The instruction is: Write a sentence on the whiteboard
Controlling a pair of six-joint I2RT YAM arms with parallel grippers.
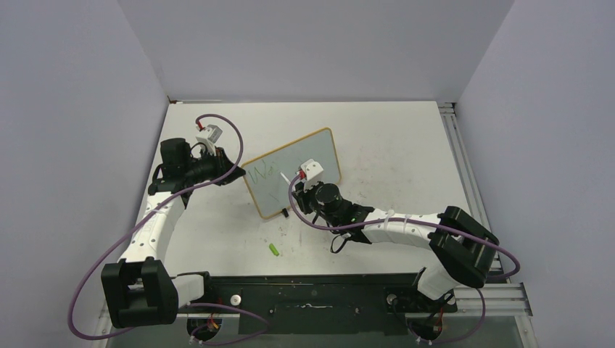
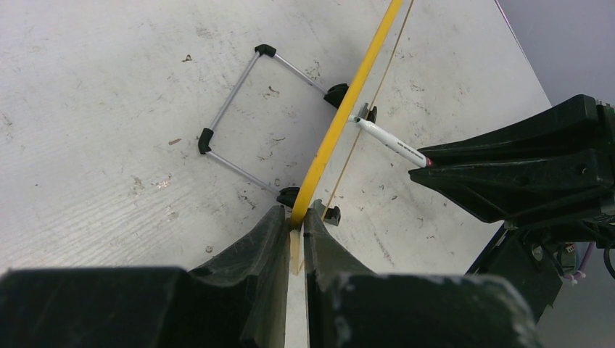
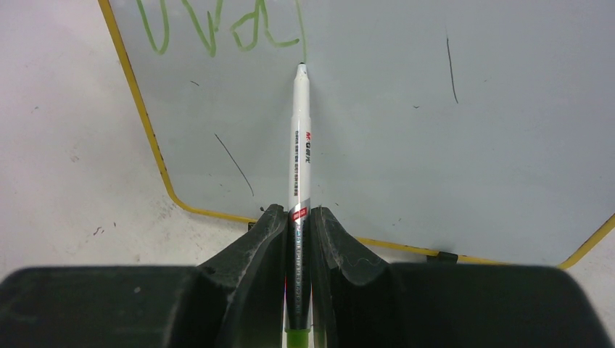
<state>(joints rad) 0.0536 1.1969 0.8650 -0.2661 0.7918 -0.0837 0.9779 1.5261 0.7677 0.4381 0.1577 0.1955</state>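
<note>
Standing tilted on its wire stand near the middle of the tabletop, the whiteboard carries the start of the sentence, green letters toward its left end. The marker meets the white surface at the bottom of the last stroke. The right hand is clamped on the marker's barrel; the left hand pinches the board's yellow left edge. A small green piece lies on the tabletop nearer the arms.

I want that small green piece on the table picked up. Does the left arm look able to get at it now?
Probably not yet: the left end effector is shut on the edge of the whiteboard, steadying it. The green piece itself lies unobstructed.
</note>
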